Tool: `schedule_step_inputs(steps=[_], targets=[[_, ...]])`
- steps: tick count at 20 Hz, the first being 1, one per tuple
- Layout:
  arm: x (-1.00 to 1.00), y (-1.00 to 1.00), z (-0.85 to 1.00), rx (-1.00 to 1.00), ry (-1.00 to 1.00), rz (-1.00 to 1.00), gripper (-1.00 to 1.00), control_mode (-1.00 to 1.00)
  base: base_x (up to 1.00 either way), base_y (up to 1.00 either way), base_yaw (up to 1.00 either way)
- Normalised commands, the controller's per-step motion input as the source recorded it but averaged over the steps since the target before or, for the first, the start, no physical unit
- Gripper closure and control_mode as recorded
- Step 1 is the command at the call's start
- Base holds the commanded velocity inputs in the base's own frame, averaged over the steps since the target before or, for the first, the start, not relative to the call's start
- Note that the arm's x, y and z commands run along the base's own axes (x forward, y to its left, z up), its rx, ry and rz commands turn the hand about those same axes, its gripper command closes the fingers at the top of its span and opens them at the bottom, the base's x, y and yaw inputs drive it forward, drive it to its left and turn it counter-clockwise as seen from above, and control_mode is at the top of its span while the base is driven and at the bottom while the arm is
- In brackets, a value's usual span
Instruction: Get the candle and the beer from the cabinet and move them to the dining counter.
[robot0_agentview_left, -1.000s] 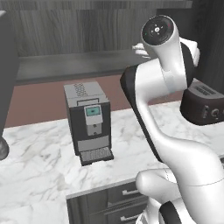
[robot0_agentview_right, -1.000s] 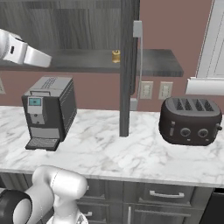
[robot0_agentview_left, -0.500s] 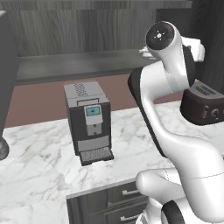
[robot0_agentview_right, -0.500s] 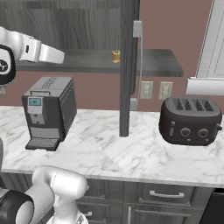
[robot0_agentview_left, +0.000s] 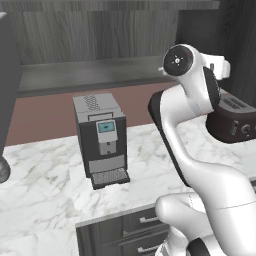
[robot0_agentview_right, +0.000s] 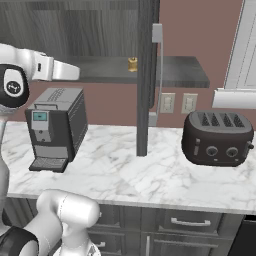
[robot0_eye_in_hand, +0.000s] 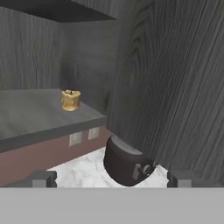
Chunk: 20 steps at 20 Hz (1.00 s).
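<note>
The arm (robot0_agentview_left: 192, 85) has swung further toward the cabinet (robot0_agentview_right: 100, 30) since a second ago, its gripper still out in front of the shelf (robot0_agentview_right: 170, 75). The candle (robot0_eye_in_hand: 71, 100) is a stubby pale-yellow lump standing alone near the shelf's front edge, with bare shelf around it. The open door (robot0_agentview_right: 147, 75) stands edge-on beside it. The fingers (robot0_eye_in_hand: 42, 178) sit wide apart, holding nothing. The toaster (robot0_eye_in_hand: 127, 164) lies below on the worktop (robot0_agentview_right: 130, 170).

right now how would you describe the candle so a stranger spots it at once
Look inside the open dark wood-grain cabinet above the marble worktop. On its grey shelf, beside the open door's edge, the candle stands alone: a small stubby yellow thing.
</note>
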Motion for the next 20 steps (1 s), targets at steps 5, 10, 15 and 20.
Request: schedule_step_inputs(steps=[5,10,15,20], targets=[[0.18,-0.13,-0.13,0.00,-0.04,0.00,-1.00,-1.00,0.00,0.00,0.00],[0.19,-0.25,0.00,0.00,-0.06,0.00,-1.00,-1.00,0.00,0.00,0.00],[0.15,-0.07,0.00,0.00,-0.01,0.00,-1.00,-1.00,0.00,0.00,0.00],[0.17,0.00,0.00,0.00,0.00,0.00,-1.00,-1.00,0.00,0.00,0.00]])
